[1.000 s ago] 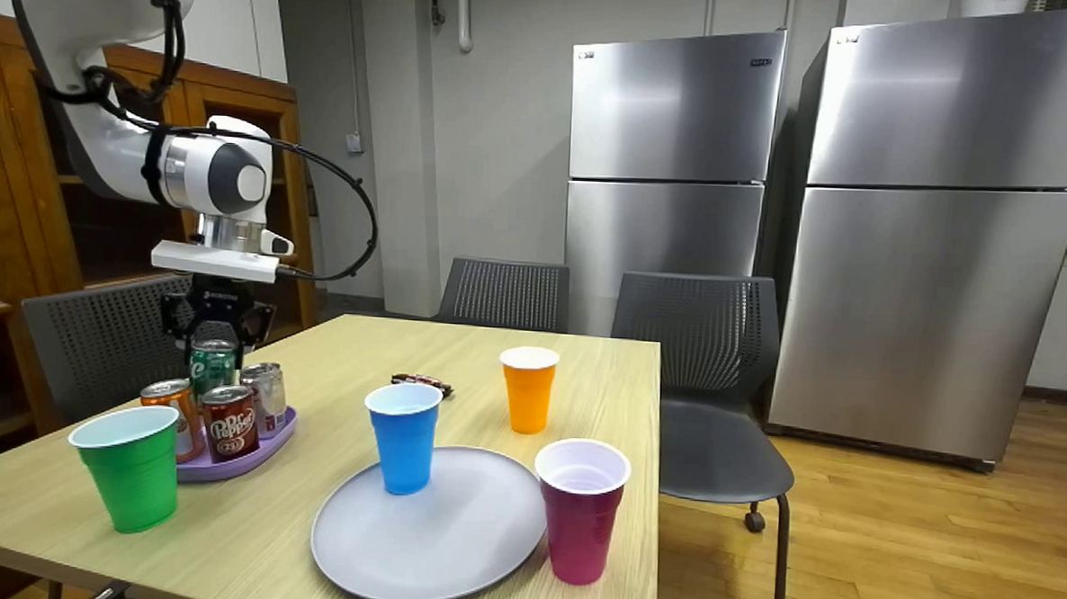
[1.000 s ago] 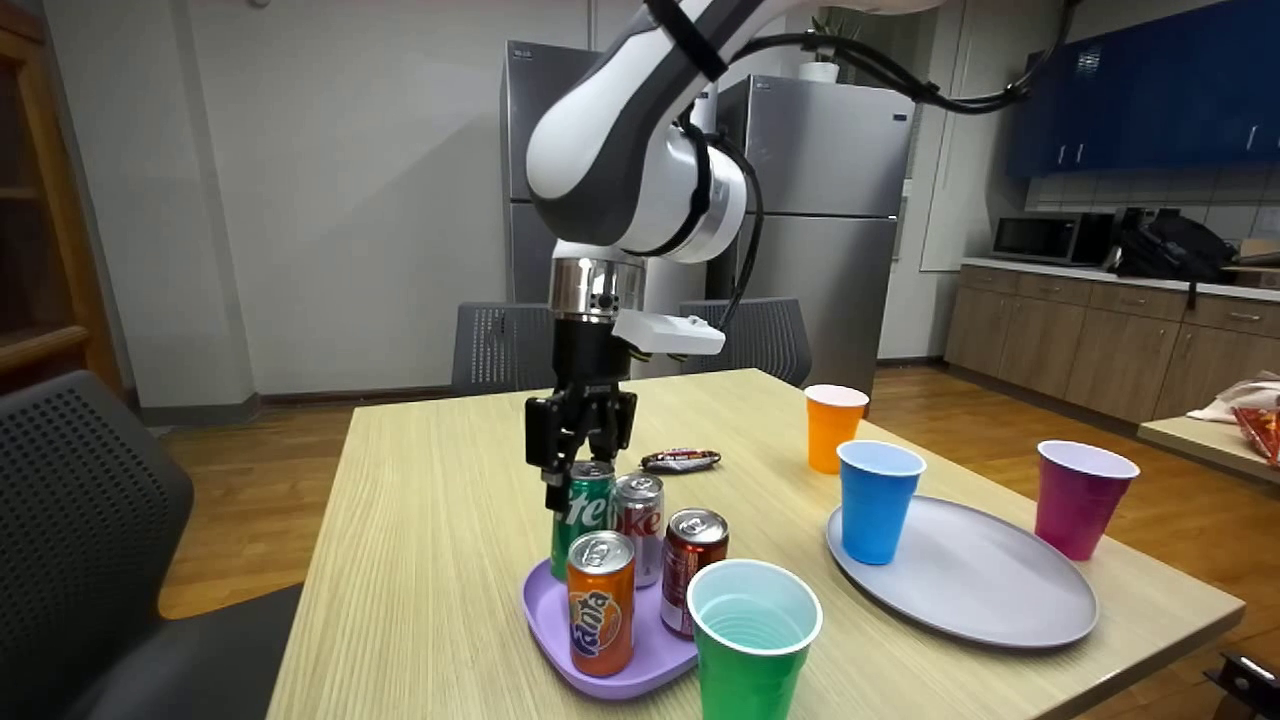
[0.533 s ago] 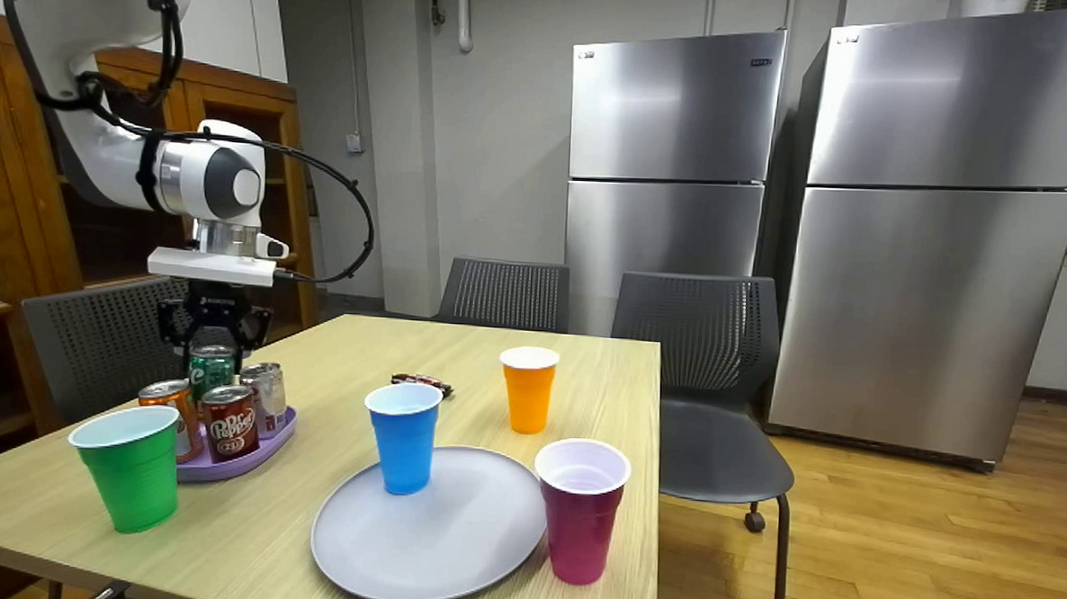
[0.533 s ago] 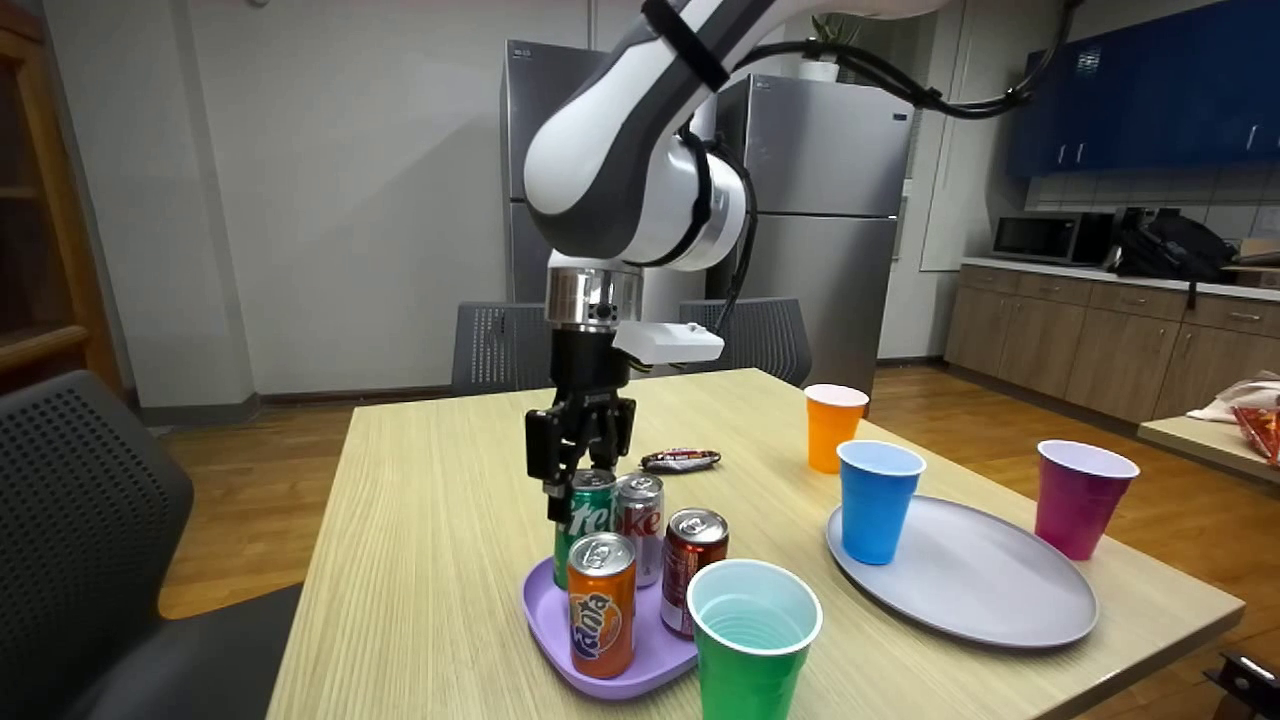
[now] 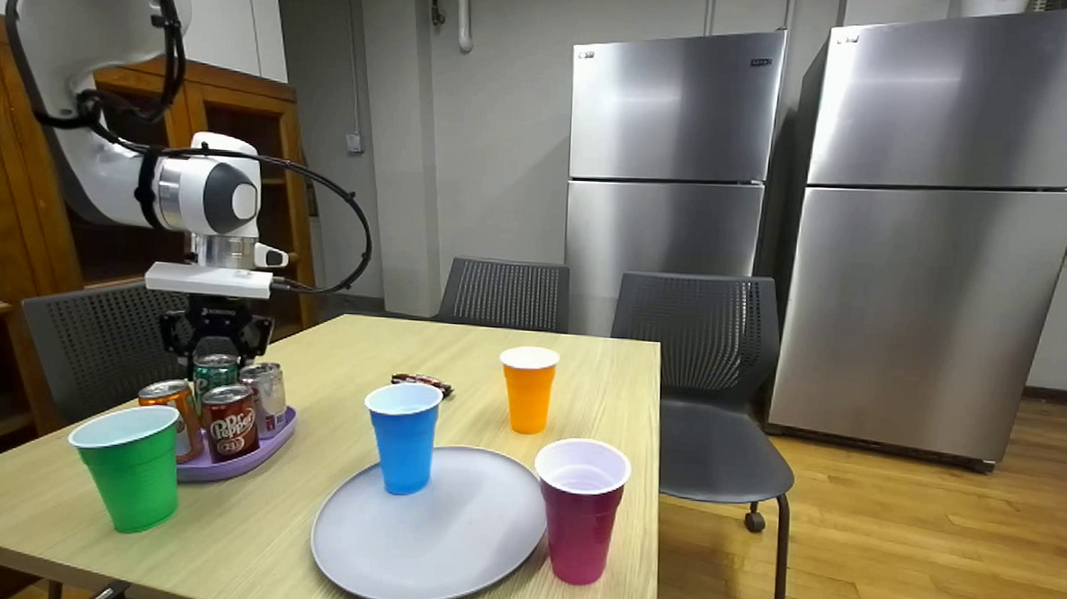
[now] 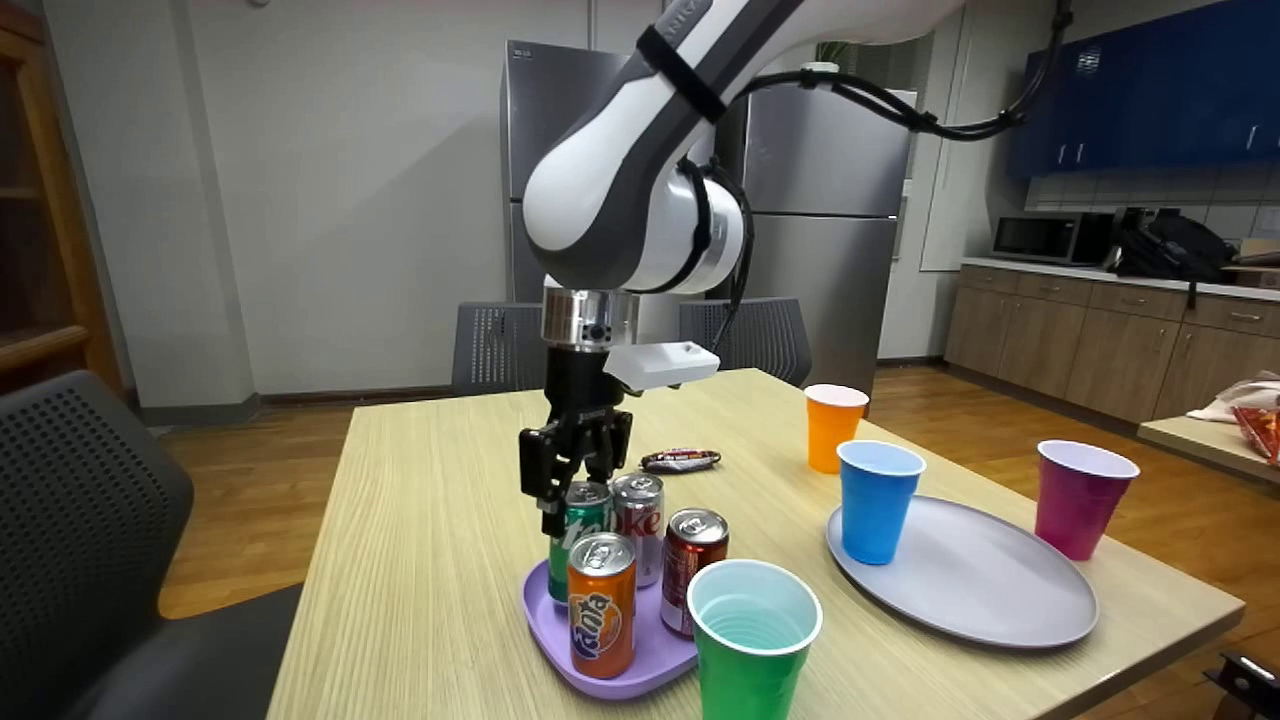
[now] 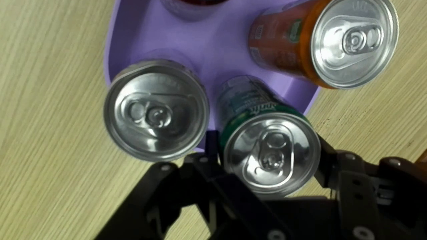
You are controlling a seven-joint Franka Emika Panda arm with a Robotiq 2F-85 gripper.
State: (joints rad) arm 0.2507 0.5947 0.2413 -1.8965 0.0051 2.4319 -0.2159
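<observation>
A green Sprite can [image 6: 563, 575] stands between the fingers of my gripper [image 7: 268, 150], which is shut on it just below the rim. In the wrist view its silver lid faces the camera, and the can's lower end is over the purple tray [image 6: 660, 655]. Whether its base touches the tray I cannot tell, since the orange Fanta can [image 6: 601, 610] hides part of it. Close beside one finger is a silver Diet Coke can [image 7: 156, 113]. A dark red Dr Pepper can [image 5: 230, 426] also stands in the tray.
A green cup [image 5: 134, 476] stands near the tray. On the grey plate [image 5: 486, 549] is a blue cup [image 5: 404, 442], with a maroon cup [image 5: 581, 518] by its edge. An orange cup [image 5: 529, 394] and a small wrapped item [image 6: 680, 461] are further back. Chairs surround the table.
My gripper has come down with the green can in it, and the can's top now sits lower in both exterior views. The other cans and the cups have stayed put.
</observation>
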